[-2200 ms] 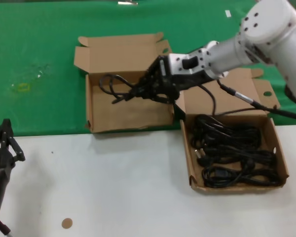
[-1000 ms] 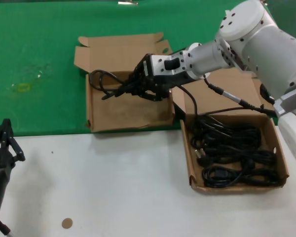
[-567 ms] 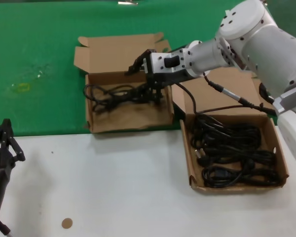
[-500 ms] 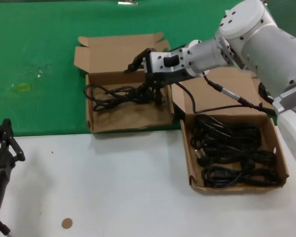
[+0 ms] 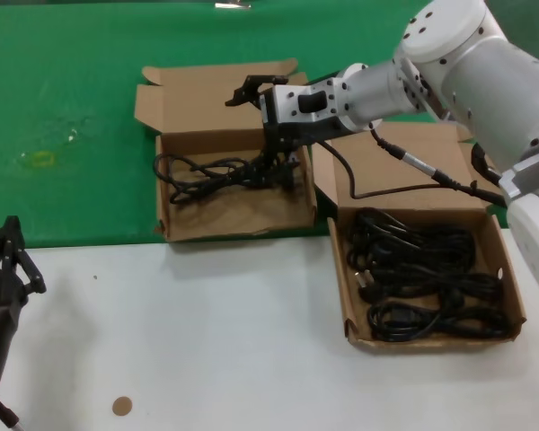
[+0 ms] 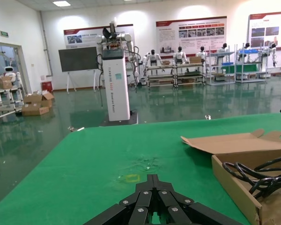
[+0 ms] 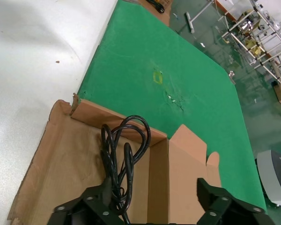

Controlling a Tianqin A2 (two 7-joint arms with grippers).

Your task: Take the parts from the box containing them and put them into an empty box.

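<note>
Moved cord (image 5: 217,174): black, loosely coiled; lies on the floor of the left box, toward its back wall; its loops also show in the right wrist view (image 7: 123,154)
Left box (image 5: 230,214): brown cardboard, lid hinged open at the back, on the green mat (image 5: 72,117); holds only this one cord
Right tool (image 5: 262,121): above the cord's right end, fingers spread wide, gripping nothing; upper finger points over the open lid, lower finger hangs just above the cord
Right box (image 5: 514,289): just beside the left box, lid open; straddles the mat's edge and the white counter (image 5: 207,332)
Remaining cords (image 5: 422,278): a black tangle covering most of that box's floor
Left tool (image 5: 7,256): low at the counter's left edge, well apart from both boxes; fingers closed together, empty
</note>
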